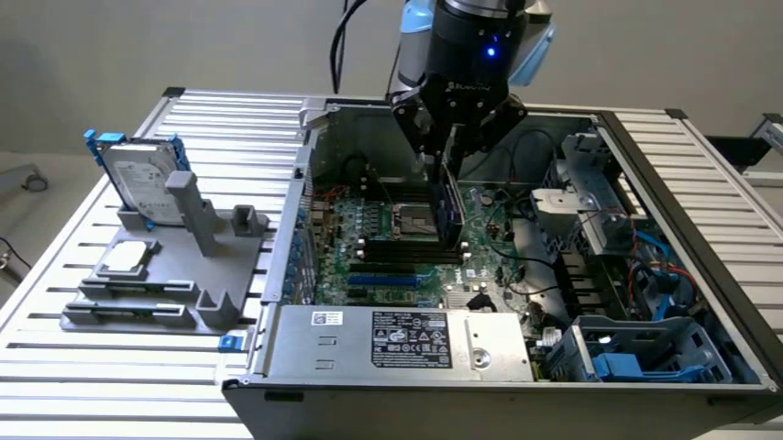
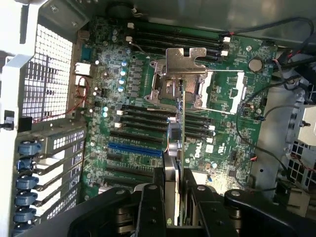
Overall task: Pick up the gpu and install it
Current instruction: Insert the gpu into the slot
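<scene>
An open desktop computer case [image 1: 306, 183] lies on its side on a slatted metal table [image 1: 220, 110], with its green motherboard [image 1: 367, 229] facing up. A dark robot arm reaches down into the case from above. Its claw [image 1: 450, 151] is clamped on the gpu [image 1: 453, 211], with one black finger pressed to each flat face of the card. The card hangs upright and edge-on, thin and dark, inside the case above the middle of the board. Its lower end sits close to the row of long black slots [image 1: 410, 246] just beside the silver processor socket [image 1: 410, 218]. I cannot tell whether the card touches the board. From the wrist view, the claw [image 2: 174, 197] frames the gpu [image 2: 180, 128] as a narrow strip running out over the black slots and the processor socket [image 2: 185, 81]. A silver metal piece shows along one side of the card, and a blue slot [image 2: 134, 149] lies off to the side, apart from the card. On the table, towards the exterior view's left, a silver hard drive in a blue frame [image 1: 137, 179] stands upright in a grey holder [image 1: 159, 284], well apart from the claw. A silver power supply [image 1: 398, 341] with a label fills the near end of the case.
</scene>
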Available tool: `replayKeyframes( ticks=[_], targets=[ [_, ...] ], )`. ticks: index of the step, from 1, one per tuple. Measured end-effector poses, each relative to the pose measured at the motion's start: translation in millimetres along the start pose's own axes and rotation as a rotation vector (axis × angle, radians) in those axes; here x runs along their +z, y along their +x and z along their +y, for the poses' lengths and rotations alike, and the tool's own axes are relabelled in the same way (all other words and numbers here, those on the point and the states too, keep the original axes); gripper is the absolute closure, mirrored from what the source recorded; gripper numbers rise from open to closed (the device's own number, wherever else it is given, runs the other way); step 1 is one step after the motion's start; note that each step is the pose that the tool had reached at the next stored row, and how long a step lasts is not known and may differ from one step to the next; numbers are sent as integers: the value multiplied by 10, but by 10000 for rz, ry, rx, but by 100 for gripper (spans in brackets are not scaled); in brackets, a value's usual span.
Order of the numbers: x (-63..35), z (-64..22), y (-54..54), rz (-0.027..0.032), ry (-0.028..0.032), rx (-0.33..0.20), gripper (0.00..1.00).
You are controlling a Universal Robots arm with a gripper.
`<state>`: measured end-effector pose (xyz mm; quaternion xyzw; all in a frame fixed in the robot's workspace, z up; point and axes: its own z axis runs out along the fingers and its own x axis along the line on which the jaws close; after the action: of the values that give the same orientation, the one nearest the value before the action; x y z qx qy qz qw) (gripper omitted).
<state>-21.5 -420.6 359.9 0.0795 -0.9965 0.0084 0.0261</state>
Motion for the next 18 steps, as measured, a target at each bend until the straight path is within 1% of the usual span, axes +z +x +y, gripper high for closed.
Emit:
replayKeyframes(
  ticks=[10, 13, 18],
  targets=[
    [7, 0, 0, -26, 80, -1806, 74],
    [10, 1, -1, -37, 88, -2363, 74],
    [18, 0, -1, -63, 82, -3275, 74]
  ],
)
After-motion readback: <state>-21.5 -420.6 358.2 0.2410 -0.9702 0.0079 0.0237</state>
